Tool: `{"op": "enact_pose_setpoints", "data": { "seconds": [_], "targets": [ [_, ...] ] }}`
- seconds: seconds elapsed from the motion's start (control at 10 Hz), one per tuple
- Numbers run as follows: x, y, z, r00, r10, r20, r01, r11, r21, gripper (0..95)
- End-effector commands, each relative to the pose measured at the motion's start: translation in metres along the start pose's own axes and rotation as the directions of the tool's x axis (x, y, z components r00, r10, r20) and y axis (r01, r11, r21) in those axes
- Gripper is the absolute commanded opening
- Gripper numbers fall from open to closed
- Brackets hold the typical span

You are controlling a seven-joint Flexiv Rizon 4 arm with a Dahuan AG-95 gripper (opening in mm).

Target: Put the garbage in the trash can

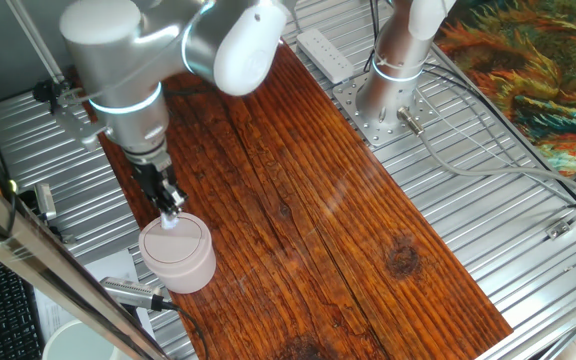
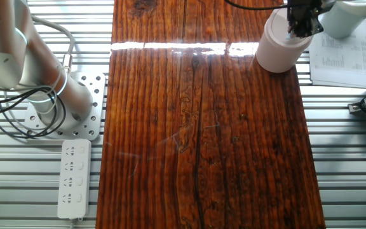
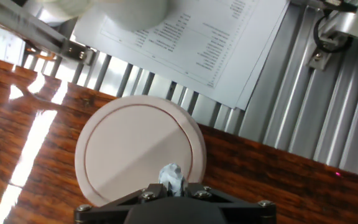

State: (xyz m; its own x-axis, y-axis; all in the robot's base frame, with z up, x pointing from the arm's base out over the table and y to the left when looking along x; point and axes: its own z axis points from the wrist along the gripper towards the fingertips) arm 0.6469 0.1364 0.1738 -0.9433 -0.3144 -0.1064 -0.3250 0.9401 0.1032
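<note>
The trash can (image 1: 178, 253) is a small pinkish-beige bin with a round swing lid, standing at the edge of the wooden table. It also shows in the other fixed view (image 2: 278, 46) and from above in the hand view (image 3: 138, 155). My gripper (image 1: 171, 213) hangs right over the lid, shut on a small white crumpled wad of garbage (image 3: 171, 177) that sticks out between the fingers. In the other fixed view the gripper (image 2: 300, 27) hides the wad. A second wad is not in view.
A printed paper sheet (image 3: 197, 43) lies on the metal slats beside the bin. A plain white round container (image 2: 354, 16) stands behind it. The arm's base (image 1: 393, 85) and a white power strip (image 2: 74, 178) sit at the table's other side.
</note>
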Motion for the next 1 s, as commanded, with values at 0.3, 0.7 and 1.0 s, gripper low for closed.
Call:
{"op": "enact_pose_setpoints", "data": {
  "seconds": [0.3,0.7,1.0],
  "targets": [
    [0.000,0.000,0.009,1.000,0.003,0.009,-0.003,1.000,0.008,0.0],
    [-0.001,-0.005,0.020,0.999,-0.029,0.015,0.029,1.000,0.005,19.0],
    [-0.001,-0.005,0.019,0.998,-0.055,0.013,0.054,0.999,0.005,38.0]
  ]
}}
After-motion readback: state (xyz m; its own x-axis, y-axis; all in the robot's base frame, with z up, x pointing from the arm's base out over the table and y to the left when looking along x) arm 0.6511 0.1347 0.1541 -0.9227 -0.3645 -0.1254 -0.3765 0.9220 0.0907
